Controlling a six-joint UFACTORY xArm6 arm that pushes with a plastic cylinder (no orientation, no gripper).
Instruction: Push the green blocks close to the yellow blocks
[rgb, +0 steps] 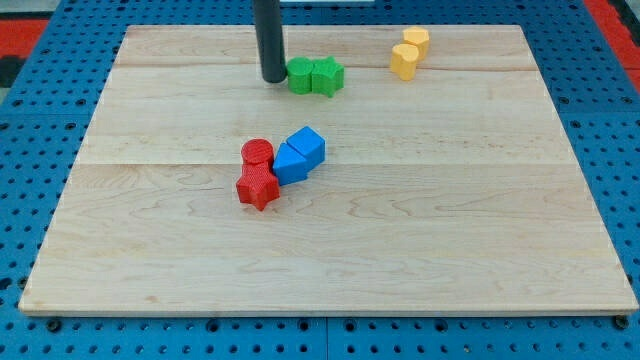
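Two green blocks sit side by side near the view's top centre: a rounded green block (300, 76) and a green star-shaped block (327, 76), touching each other. Two yellow blocks stand to their right near the top edge: an upper yellow block (417, 41) and a lower yellow block (404, 61), touching. My tip (273, 78) rests on the board just left of the rounded green block, touching or nearly touching it. The dark rod rises from it out of the view's top.
A red cylinder (257, 153) and a red star-shaped block (257, 186) sit mid-board, with two blue blocks, a triangular one (290, 163) and a cube (308, 146), against their right. The wooden board (480, 240) lies on a blue pegboard.
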